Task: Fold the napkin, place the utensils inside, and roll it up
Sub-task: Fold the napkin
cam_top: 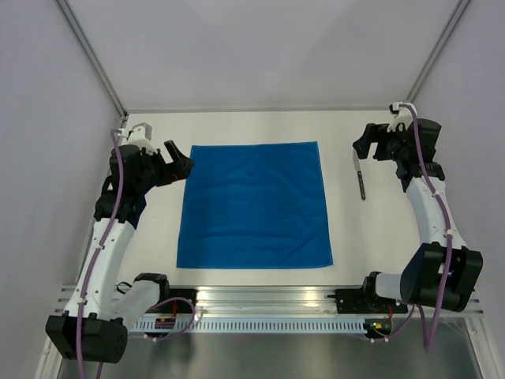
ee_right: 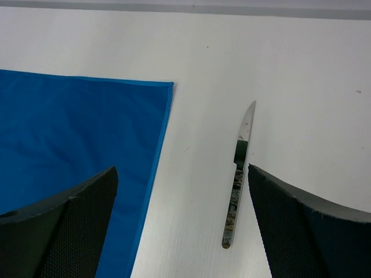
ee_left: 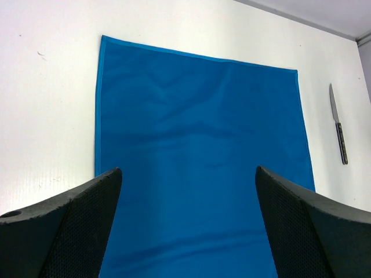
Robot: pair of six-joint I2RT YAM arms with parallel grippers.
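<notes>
Item 1, napkin [cam_top: 254, 205]: blue cloth lying flat and unfolded at the centre of the table [cam_top: 252, 126], edges roughly square to it, with only faint ripples across the surface. No fold made yet.

Item 2, knife [cam_top: 360, 178]: lies on the bare table at 3 o'clock of the napkin, close to its far corner but apart from the cloth. Blade points to 12 o'clock, dark handle to 6 o'clock.

Item 3, left gripper [cam_top: 177, 163]: at 10 o'clock of the napkin, just off its far-left corner. Fingers spread wide, holding nothing. Its wrist view looks across the cloth.

Item 4, right gripper [cam_top: 367, 146]: at 2 o'clock of the napkin, above the knife's blade end. Fingers likewise spread wide and empty.

Handling note, my judgement: the step in hand is the first fold.
- I would leave the knife alone for now and bring both grippers to two corners on one edge.
- I would pinch only a single layer, right at the hem.
- The fabric looks soft, so it may drag and bunch. I would lift it low and carry both corners at an even pace.
- I would set edge on edge before letting go, so the fold line runs straight.
- A skewed fold here would probably make the roll uneven
</notes>
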